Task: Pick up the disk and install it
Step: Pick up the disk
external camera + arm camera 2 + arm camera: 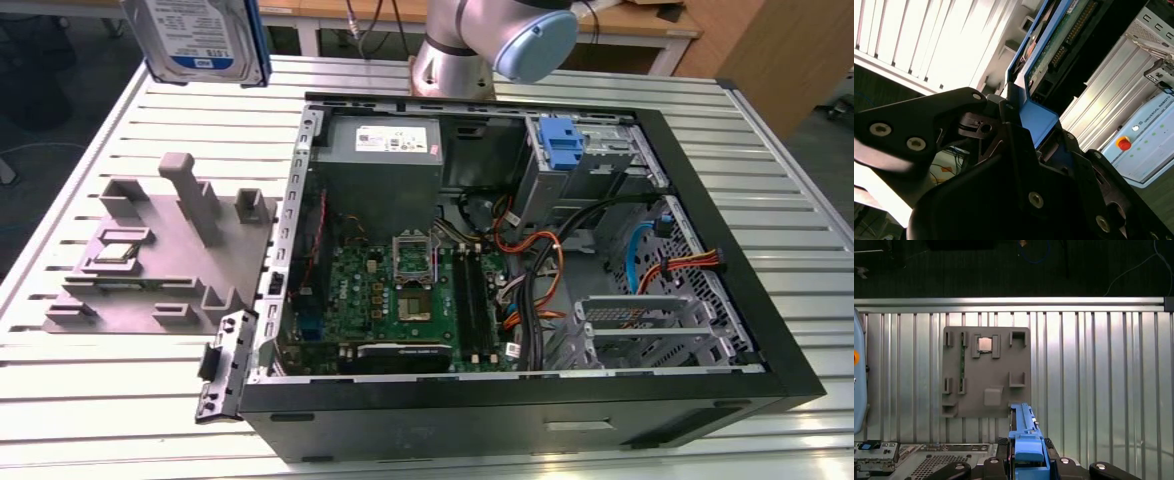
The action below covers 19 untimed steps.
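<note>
The disk [200, 38], silver-grey with a white-and-blue label in a blue carrier bracket, hangs high above the table's far corner at the exterior view's left, beyond the open computer case [781, 330]. In the second wrist view my gripper [1029, 120] is shut on the blue bracket's end, and the disk [1046, 55] shows its green circuit board side. In the first wrist view the disk [1023, 427] is seen edge-on, rising from my gripper [1026, 460] above the slatted table.
A grey fixture plate [147, 270] with a small silver chip [118, 252] lies at the case's left in the exterior view. Inside the case are the motherboard [400, 290], a blue-handled caddy [563, 140], cables and a metal drive cage [654, 320]. The arm's base [454, 55] stands behind.
</note>
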### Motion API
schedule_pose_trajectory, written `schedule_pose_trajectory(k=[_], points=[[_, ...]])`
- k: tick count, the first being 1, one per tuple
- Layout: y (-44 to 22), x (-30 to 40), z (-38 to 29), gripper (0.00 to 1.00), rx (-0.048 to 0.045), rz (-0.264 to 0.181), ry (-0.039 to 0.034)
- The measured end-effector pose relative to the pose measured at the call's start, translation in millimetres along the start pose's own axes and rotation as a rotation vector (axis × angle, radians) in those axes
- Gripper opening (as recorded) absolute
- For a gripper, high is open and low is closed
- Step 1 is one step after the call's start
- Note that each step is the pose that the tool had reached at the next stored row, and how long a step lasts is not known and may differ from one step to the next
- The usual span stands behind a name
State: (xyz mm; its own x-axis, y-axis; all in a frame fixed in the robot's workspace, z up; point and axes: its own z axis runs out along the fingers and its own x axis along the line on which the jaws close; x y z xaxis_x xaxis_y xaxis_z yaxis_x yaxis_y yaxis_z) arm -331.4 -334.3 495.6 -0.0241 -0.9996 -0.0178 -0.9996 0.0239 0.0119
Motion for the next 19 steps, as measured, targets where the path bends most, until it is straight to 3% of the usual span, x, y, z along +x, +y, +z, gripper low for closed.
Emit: schedule_pose_trajectory(k=[19], points=[[-10.5, -0.2, -0.1, 0.37, 0.0001, 0.000, -0.0001]])
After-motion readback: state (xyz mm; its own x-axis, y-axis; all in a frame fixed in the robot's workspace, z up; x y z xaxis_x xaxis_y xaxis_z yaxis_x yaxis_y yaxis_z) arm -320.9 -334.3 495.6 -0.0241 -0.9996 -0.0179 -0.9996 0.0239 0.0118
